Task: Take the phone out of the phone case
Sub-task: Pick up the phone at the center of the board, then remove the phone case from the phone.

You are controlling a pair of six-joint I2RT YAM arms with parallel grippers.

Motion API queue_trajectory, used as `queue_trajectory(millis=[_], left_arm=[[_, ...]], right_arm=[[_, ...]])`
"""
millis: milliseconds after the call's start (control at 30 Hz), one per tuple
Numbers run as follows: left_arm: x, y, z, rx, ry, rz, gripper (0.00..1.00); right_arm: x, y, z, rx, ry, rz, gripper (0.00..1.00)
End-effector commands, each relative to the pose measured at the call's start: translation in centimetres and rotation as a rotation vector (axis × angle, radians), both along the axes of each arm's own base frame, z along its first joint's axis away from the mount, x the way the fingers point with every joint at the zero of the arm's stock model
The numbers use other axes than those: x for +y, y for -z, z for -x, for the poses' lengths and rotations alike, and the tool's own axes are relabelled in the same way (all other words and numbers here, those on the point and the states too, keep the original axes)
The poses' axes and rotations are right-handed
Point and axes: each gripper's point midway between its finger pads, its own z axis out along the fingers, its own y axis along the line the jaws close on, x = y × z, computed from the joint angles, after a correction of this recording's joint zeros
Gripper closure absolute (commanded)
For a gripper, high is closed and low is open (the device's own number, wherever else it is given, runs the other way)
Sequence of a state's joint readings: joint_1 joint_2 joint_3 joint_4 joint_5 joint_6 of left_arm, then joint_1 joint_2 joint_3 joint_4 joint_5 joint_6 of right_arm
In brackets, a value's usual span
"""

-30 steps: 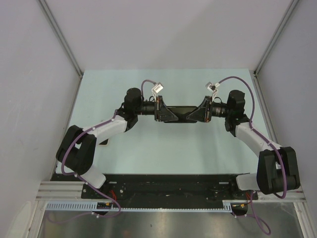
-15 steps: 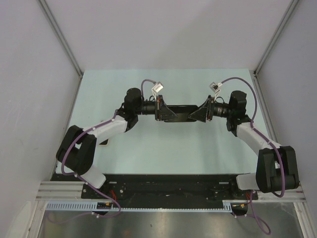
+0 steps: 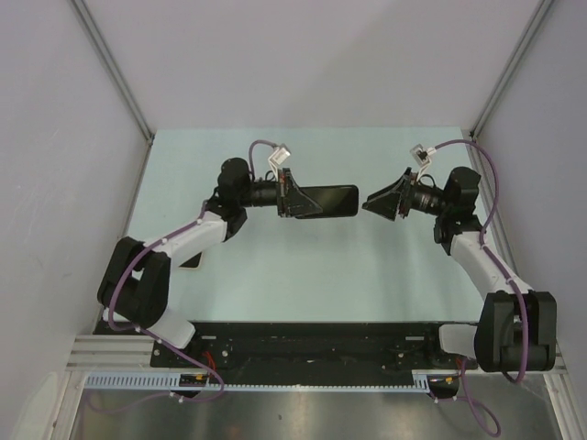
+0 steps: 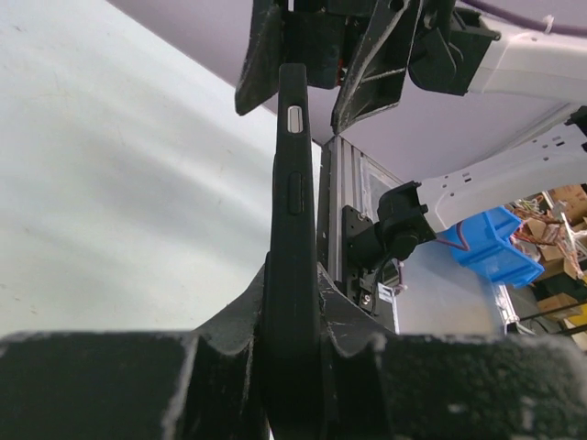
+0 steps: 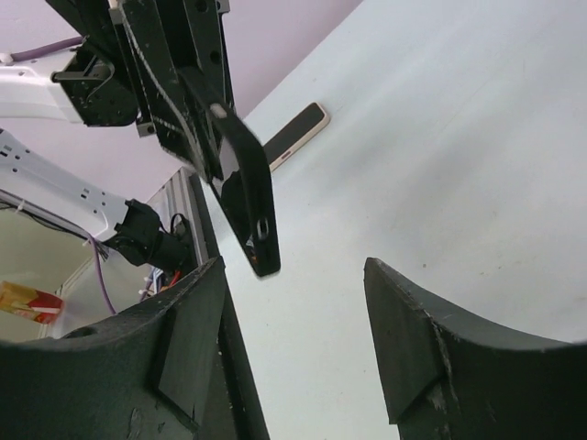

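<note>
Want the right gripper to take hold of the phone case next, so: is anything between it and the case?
Nothing visible. The right gripper, open, faces the free end of the black phone case, which the left gripper clamps by its other end. Only clear air above the table separates them.

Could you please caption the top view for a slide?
Left gripper holds the black phone case; open right gripper faces it, apart.

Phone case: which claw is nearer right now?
Left. The left claw is shut on one end of the phone case, holding it up. The right claw is open, just off the free end and not touching it.
</note>
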State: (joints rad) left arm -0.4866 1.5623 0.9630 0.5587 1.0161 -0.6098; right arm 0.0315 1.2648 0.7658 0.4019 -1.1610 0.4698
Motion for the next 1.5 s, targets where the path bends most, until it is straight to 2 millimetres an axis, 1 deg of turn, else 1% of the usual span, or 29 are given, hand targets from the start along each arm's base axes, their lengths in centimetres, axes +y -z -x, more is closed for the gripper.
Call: queue_trajectory(millis=[0, 67, 100, 233, 367, 500, 600, 667, 767, 833, 900, 933, 967, 1033, 1167, 1300, 1467], left_arm=[[2.0, -6.5, 1.4, -0.218, 0.051, 0.096, 1.00], [2.3, -6.7, 2.0, -0.251, 0.082, 0.096, 1.00], [2.6, -6.8, 2.7, -0.271, 0.111, 0.097, 1.00], [2.7, -5.8, 3.4, -0.260, 0.136, 0.087, 1.00], [2.3, -5.2, 3.6, -0.230, 0.145, 0.082, 1.00], [1.7, -4.9, 3.9, -0.253, 0.125, 0.083, 1.00], [1.1, -4.8, 4.6, -0.273, 0.130, 0.086, 1.00], [0.8, -4.7, 5.2, -0.277, 0.145, 0.088, 1.00], [0.6, -4.8, 5.6, -0.306, 0.141, 0.092, 1.00], [0.6, -4.9, 5.6, -0.316, 0.133, 0.093, 1.00], [0.6, -5.1, 5.6, -0.323, 0.126, 0.096, 1.00], [0.7, -4.9, 5.5, -0.320, 0.123, 0.093, 1.00], [0.7, -4.9, 5.5, -0.319, 0.119, 0.092, 1.00], [0.6, -4.5, 5.4, -0.318, 0.116, 0.088, 1.00], [0.6, -4.2, 5.3, -0.322, 0.113, 0.084, 1.00], [0.4, -3.7, 5.0, -0.323, 0.104, 0.078, 1.00], [0.4, -3.3, 4.7, -0.327, 0.082, 0.072, 0.99]], right_arm=[[-0.4, -2.5, 1.1, -0.095, -0.017, -0.015, 0.34], [-0.5, -3.0, 1.4, -0.122, -0.021, -0.015, 0.35], [-0.5, -3.3, 1.7, -0.130, -0.028, -0.015, 0.36], [-0.4, -4.4, 2.6, -0.184, -0.052, -0.015, 0.39], [-0.3, -5.5, 3.8, -0.242, -0.064, -0.008, 0.40], [-0.3, -6.2, 4.8, -0.285, -0.090, -0.005, 0.43], [0.2, -6.6, 5.5, -0.321, -0.100, -0.009, 0.46], [0.6, -6.4, 5.9, -0.340, -0.108, -0.017, 0.49], [1.0, -6.1, 5.8, -0.325, -0.111, -0.024, 0.51], [1.2, -5.7, 5.5, -0.295, -0.111, -0.031, 0.53], [1.4, -5.6, 5.3, -0.290, -0.112, -0.041, 0.58], [1.4, -5.6, 5.4, -0.262, -0.115, -0.055, 0.61], [1.6, -5.7, 5.3, -0.273, -0.121, -0.062, 0.64], [1.8, -5.6, 5.5, -0.245, -0.134, -0.078, 0.65], [1.9, -5.9, 5.8, -0.246, -0.150, -0.088, 0.70], [1.9, -6.2, 6.1, -0.234, -0.159, -0.100, 0.70], [2.0, -6.1, 6.1, -0.218, -0.160, -0.106, 0.71]])
